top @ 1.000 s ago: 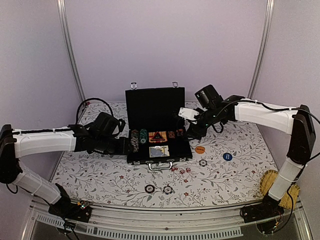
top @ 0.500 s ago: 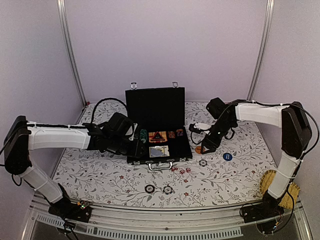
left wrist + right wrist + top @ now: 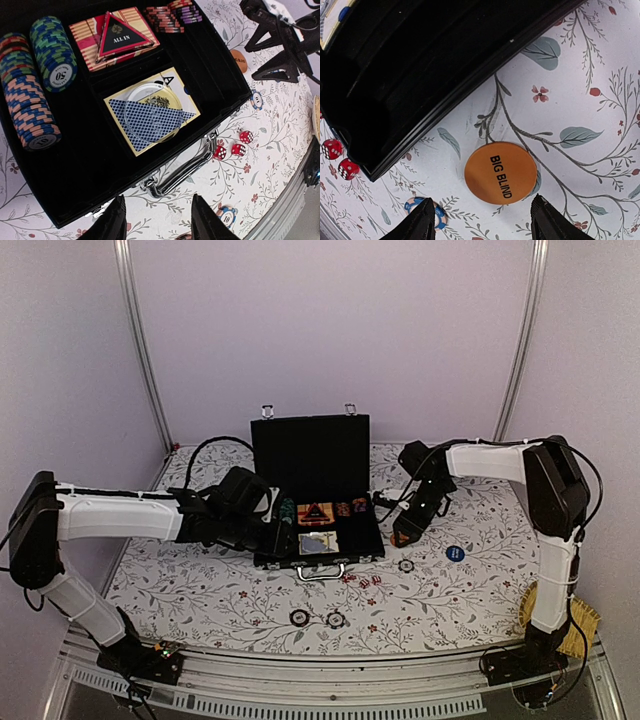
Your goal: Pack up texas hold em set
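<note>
My L pincer (image 3: pixel 159 222) hangs released, nothing btwn its fingers, over the near-left corner of the case (image 3: pixel 220 85). The case sits open mid-desk (image 3: pixel 200 590) with its lid upright.

Packed so far:
- chip rows (image 3: pixel 30 107) along the left side
- triangle (image 3: pixel 121 36) lying on a striped deck at the back
- cards (image 3: pixel 150 117) in the middle slot (a clear round thing lies on top; can't tell what)
- a short chip stack at the back right

So I judge it partly done.

Not yet in:
- two loose chips (image 3: pixel 300 617) near the front edge
- three dice (image 3: pixel 231 146) just right of the handle (image 3: pixel 175 172)
- a third chip by the case's right corner
- the orange disc (image 3: pixel 500 172) flat on the desk just beside the case wall

My R pincer (image 3: pixel 483 222) is released too. Its fingers are spread wider than that disc and not touching it, so I reckon it's next. Further right, the blue disc (image 3: pixel 455 553) lies well apart. After all that, the lid and latches need shutting.
</note>
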Controlling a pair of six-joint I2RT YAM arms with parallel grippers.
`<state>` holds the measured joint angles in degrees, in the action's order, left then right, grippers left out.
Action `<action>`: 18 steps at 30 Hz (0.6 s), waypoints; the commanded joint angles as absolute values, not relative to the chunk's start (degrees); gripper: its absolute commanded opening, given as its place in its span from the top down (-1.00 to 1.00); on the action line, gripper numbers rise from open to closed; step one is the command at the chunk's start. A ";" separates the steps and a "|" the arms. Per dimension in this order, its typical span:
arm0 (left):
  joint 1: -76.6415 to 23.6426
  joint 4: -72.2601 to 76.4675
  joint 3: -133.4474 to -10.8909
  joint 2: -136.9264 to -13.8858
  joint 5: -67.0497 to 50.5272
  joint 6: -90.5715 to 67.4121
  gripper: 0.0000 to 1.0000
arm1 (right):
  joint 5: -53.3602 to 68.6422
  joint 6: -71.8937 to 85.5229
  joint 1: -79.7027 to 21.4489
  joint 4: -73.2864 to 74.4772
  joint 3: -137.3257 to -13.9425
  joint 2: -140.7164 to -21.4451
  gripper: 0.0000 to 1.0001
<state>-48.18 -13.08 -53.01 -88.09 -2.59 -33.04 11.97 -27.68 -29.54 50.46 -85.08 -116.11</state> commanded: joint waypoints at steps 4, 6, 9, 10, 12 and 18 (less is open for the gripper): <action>-49.00 -11.60 -52.12 -87.73 -2.92 -33.27 0.09 | 9.03 -27.05 -29.28 51.89 -88.33 -119.27 -0.32; -48.96 -11.44 -52.08 -87.80 -2.90 -33.29 0.09 | 8.95 -27.28 -29.27 51.86 -88.86 -119.71 -0.32; -48.97 -11.39 -52.03 -87.96 -2.92 -33.25 0.09 | 8.42 -27.57 -29.27 51.91 -89.65 -120.67 -0.33; -49.01 -11.41 -52.03 -87.94 -3.00 -33.30 0.10 | 8.13 -27.71 -29.28 51.90 -89.91 -121.01 -0.33; -48.98 -11.35 -52.05 -87.89 -3.05 -33.31 0.10 | 7.92 -27.85 -29.40 52.08 -90.51 -121.63 -0.33; -48.97 -11.37 -52.03 -88.18 -2.86 -33.24 0.09 | 7.99 -28.02 -30.21 52.82 -91.19 -122.59 -0.31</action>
<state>-48.23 -12.64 -52.51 -88.09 -2.59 -33.08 8.69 -27.83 -29.63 51.68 -89.84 -121.01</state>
